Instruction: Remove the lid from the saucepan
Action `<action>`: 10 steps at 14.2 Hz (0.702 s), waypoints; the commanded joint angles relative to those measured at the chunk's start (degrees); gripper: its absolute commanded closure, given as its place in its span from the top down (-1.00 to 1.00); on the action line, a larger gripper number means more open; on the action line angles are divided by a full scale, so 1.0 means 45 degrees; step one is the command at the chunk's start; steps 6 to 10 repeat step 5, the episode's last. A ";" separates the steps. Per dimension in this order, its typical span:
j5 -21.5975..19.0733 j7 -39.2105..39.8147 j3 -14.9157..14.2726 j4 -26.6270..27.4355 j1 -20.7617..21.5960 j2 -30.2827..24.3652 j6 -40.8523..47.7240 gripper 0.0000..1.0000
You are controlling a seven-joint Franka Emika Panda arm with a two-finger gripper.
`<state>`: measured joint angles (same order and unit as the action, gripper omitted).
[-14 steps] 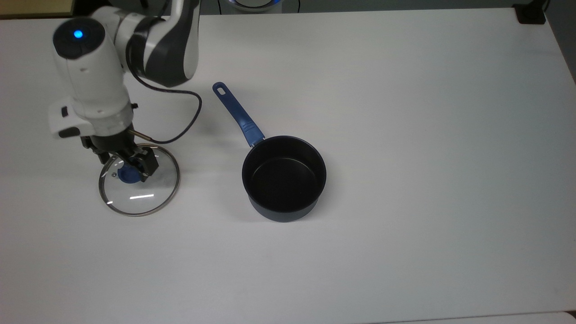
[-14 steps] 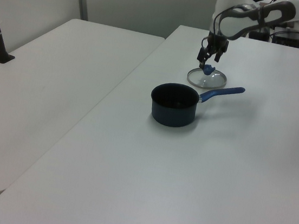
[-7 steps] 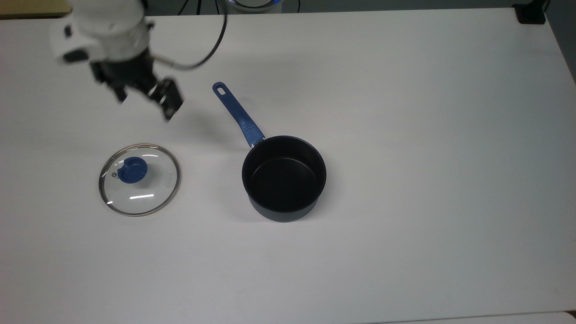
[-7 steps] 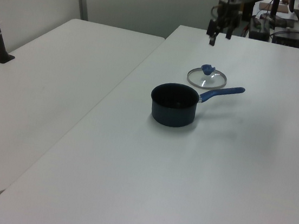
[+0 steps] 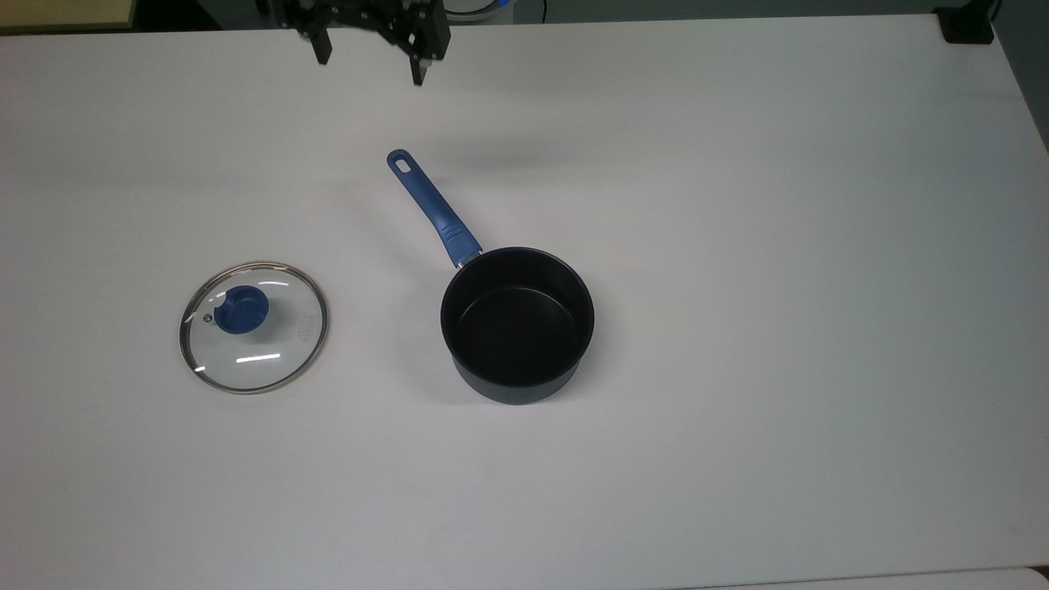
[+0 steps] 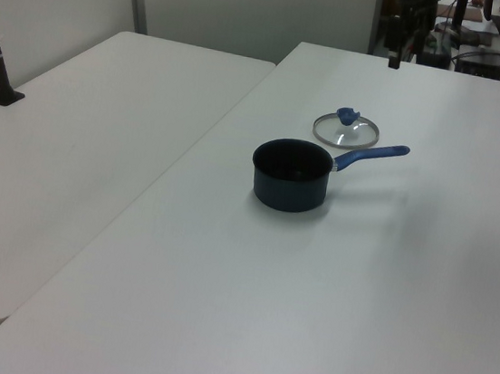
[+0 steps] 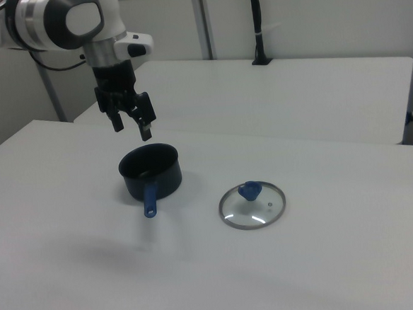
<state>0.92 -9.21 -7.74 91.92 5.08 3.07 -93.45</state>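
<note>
Arm has pulled away fast: 1 s ago the jaws were down on the knob of the lid point(image 5: 253, 327), half a sec ago already up and clear, now the gripper point(image 5: 373, 51) hangs at the worktop's point(image 5: 737, 246) far edge in the top view, raised well above the surface in the right view. Jaws are spread wide apart, nothing between them.

Lid hasn't shifted since release. It lies flat on the worktop, knob up, well apart from the saucepan point(image 5: 517, 324), toward the top view's left. Pan stands uncovered, black inside showing, handle pointing to the far edge.

Judgement: lid is off and set down, so the task looks done; this is the retreat.

Relative to the jaws: lid sits well away and lower, nearer the top view's left edge; saucepan handle tip is the closest thing beneath them, still not touching.
</note>
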 commanded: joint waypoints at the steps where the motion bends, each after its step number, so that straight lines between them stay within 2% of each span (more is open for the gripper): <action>1: -0.0108 0.0873 -0.0252 0.0608 0.0024 -0.0506 0.0123 1.00; 10: -0.0088 0.0990 -0.0350 0.0588 -0.0015 -0.0486 0.0221 1.00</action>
